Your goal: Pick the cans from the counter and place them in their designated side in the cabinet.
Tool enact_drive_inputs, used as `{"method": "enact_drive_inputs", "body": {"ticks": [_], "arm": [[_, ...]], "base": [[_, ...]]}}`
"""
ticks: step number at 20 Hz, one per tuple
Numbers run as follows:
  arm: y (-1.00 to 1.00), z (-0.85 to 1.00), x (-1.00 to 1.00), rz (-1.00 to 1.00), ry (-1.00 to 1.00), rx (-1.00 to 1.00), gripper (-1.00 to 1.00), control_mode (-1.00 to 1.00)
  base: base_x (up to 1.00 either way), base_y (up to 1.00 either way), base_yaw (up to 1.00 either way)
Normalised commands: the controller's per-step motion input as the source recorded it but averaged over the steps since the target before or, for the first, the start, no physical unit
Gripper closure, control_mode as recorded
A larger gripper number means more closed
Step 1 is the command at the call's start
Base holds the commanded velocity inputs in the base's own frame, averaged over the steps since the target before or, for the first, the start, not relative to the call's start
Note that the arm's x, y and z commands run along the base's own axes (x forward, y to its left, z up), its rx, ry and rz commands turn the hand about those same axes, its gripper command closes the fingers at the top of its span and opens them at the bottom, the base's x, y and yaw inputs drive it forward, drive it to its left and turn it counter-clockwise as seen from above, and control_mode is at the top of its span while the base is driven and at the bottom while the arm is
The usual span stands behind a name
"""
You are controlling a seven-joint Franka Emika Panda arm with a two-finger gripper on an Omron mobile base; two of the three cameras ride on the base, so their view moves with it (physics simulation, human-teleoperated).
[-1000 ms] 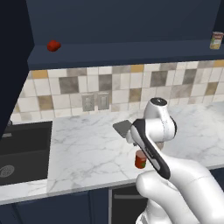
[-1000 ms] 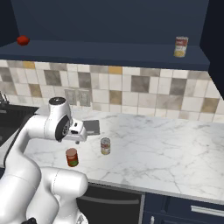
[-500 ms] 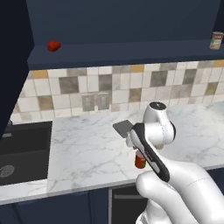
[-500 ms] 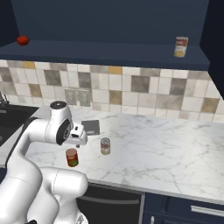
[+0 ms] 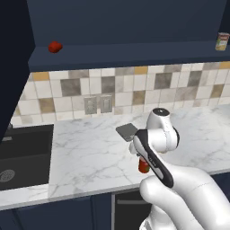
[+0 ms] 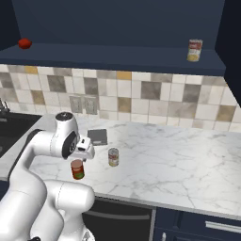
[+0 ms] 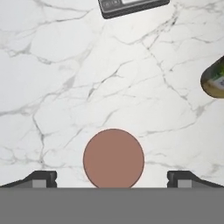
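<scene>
The gripper [image 7: 113, 177] is hanging with jaws wide apart straight above the red can [image 7: 113, 158] standing on the counter [image 7: 65, 87]. It should be dropping squarely, closing only once its fingertips are flanking the can's sides. Beyond, the labelled can [image 6: 113, 156] is waiting just beside, and the cabinet [image 6: 117, 56] shelf is sitting high above.

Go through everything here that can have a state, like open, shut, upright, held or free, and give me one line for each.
Two-finger gripper: open, above the red can, holding nothing.
Red-and-green cylindrical can: upright on the white marble counter, free.
Small can with yellow-green-and-red label: upright on the counter, free.
Third labelled can: upright on the shelf of the dark navy cabinet.
Small red rounded lump: resting on the shelf's other end.
Dark flat device: lying flat on the counter.
</scene>
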Motion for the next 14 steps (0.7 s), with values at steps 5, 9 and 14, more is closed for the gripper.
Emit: {"method": "enact_drive_inputs", "body": {"ticks": [5,9,14], "arm": [[0.0,-0.16,0.0,0.0,0.02,0.0,-1.0,-1.0],[0.0,-0.15,0.0,0.0,0.02,0.0,-1.0,-1.0],[0.0,-0.13,0.01,0.0,0.03,0.0,-1.0,-1.0]], "base": [[0.0,0.0,0.0],[0.0,0.0,0.0],[0.0,0.0,0.0]]}}
